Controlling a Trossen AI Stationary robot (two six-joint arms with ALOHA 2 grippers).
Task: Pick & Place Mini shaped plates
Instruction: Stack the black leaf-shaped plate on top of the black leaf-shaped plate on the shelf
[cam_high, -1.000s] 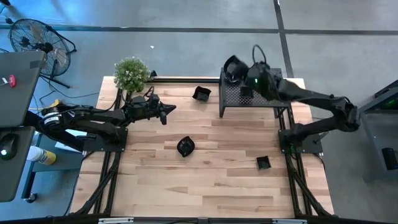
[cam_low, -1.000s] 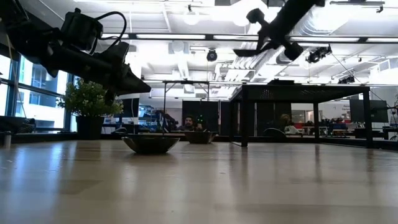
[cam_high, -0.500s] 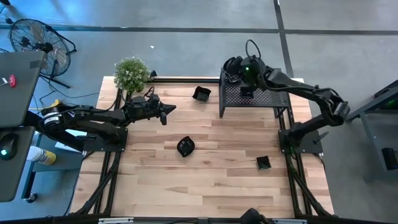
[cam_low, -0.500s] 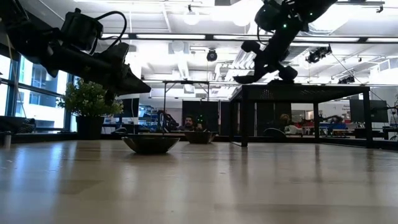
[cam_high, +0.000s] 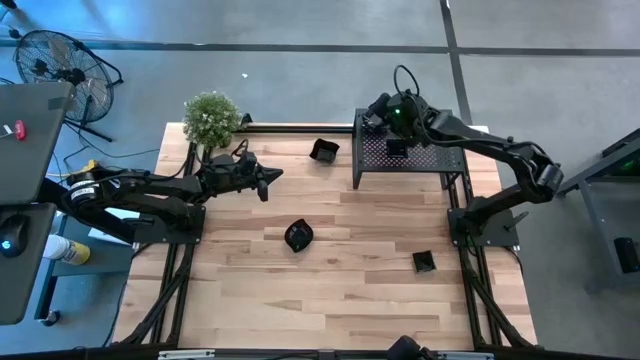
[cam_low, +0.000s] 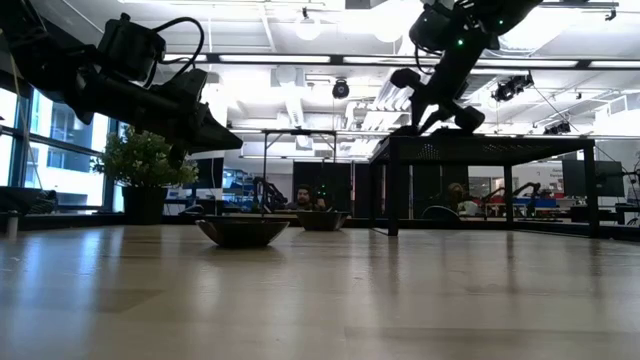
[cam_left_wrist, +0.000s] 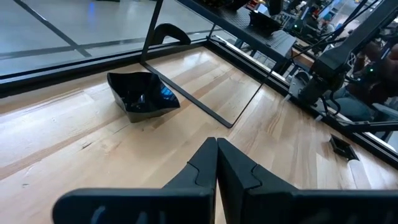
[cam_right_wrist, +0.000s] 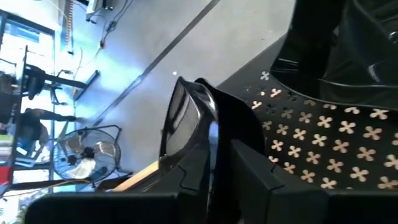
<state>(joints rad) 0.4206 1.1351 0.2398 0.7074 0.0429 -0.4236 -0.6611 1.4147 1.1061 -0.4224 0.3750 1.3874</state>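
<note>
Several tiny glossy black mini plates are in view. A wavy one lies near the far edge, a round one mid-table, and a square one near the right arm's base. One more rests on the black perforated stand. My right gripper hangs over the stand's far left corner, opening around another plate. My left gripper hovers shut and empty above the table's left part. My right gripper has the plate's rim between its two slightly parted fingers. The fingers slant down from the right. The plate stands on edge, sticking out past the fingertips, just over the stand's perforated top; whether it touches the top I cannot tell.
A small green plant stands at the far left corner. The stand's thin legs and frame take up the far right of the table. Bare wood lies along the near half.
My right gripper has swung toward the far edge, come down toward the stand's top at its far left corner, and tipped further downward, carrying the plate along. My left arm has kept still.
</note>
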